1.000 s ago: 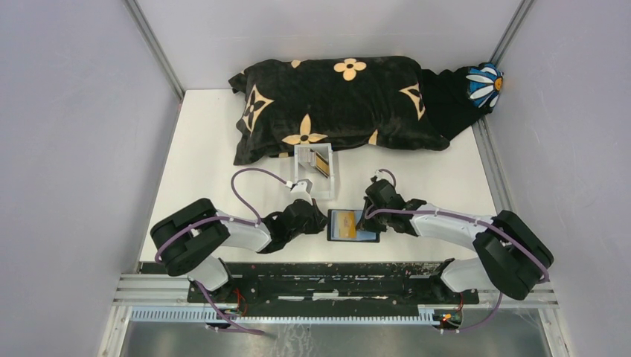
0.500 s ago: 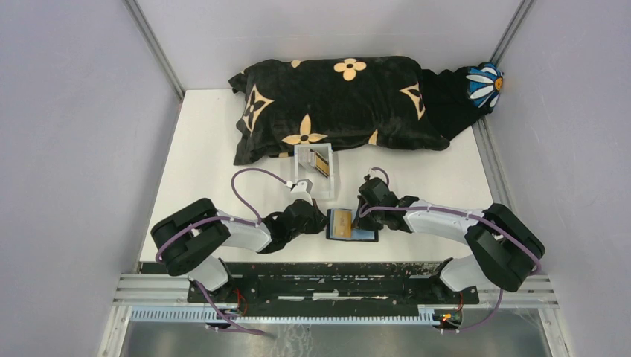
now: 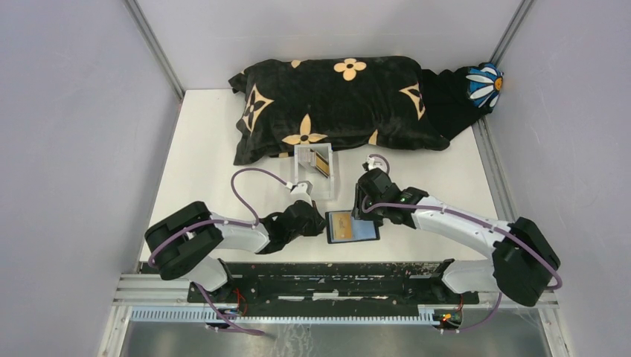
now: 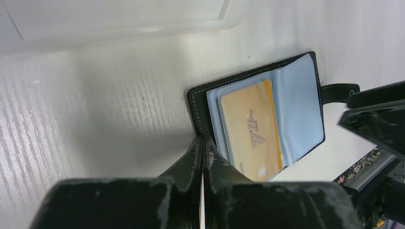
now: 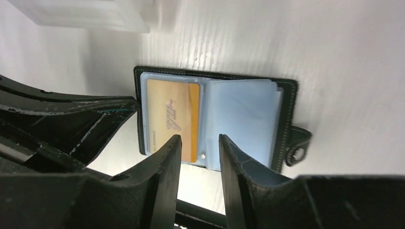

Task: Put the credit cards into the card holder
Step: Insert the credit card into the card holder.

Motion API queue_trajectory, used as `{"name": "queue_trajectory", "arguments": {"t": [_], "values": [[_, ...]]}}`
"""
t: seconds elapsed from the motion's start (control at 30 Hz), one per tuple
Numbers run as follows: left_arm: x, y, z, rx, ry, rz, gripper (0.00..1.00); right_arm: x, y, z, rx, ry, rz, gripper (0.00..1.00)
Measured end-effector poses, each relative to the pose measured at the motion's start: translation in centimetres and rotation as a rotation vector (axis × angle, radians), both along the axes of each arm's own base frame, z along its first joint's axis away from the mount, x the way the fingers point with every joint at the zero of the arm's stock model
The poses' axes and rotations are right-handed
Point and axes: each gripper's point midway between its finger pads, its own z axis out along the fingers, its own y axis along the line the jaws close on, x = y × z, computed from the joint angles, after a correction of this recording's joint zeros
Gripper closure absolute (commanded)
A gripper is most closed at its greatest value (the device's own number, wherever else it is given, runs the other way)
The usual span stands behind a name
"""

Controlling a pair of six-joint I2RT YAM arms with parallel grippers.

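Observation:
The black card holder [image 3: 366,236] lies open near the table's front edge, its pale blue sleeves facing up [image 5: 241,119]. A gold-tan credit card [image 3: 342,226] marked VIP sits in the left-hand sleeve [image 4: 250,131] [image 5: 172,117]. My left gripper [image 3: 320,222] is shut, its tips [image 4: 202,139] resting against the holder's left cover edge [image 4: 198,102]. My right gripper [image 3: 363,207] hovers over the holder's far edge, open with nothing between its fingers [image 5: 200,138]. More cards [image 3: 322,163] stand in a clear box.
The clear acrylic box [image 3: 306,158] stands just behind the holder, its corner showing in both wrist views [image 5: 95,16]. A black pillow with tan flowers [image 3: 335,108] fills the back of the table. The black rail [image 3: 320,271] runs along the front edge.
My right gripper has gone from shut to open and risen a little over the holder. The gold card now lies in the left sleeve. The left gripper stayed put.

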Motion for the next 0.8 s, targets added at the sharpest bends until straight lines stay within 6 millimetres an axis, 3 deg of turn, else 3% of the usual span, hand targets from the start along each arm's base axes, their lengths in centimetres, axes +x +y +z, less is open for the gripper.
{"name": "queue_trajectory", "arguments": {"t": [0.17,0.43,0.8], "values": [[0.0,0.1,0.0,0.010,0.007,0.000,0.97,0.1,-1.9,1.4,-0.067,-0.054,-0.013,0.58],[-0.4,0.5,0.3,0.022,0.015,-0.001,0.77,-0.4,-4.8,0.2,-0.201,-0.043,-0.033,0.50],[-0.6,1.0,1.4,0.022,0.008,0.003,0.67,-1.0,-6.6,-1.2,-0.284,-0.027,-0.041,0.46]]}}
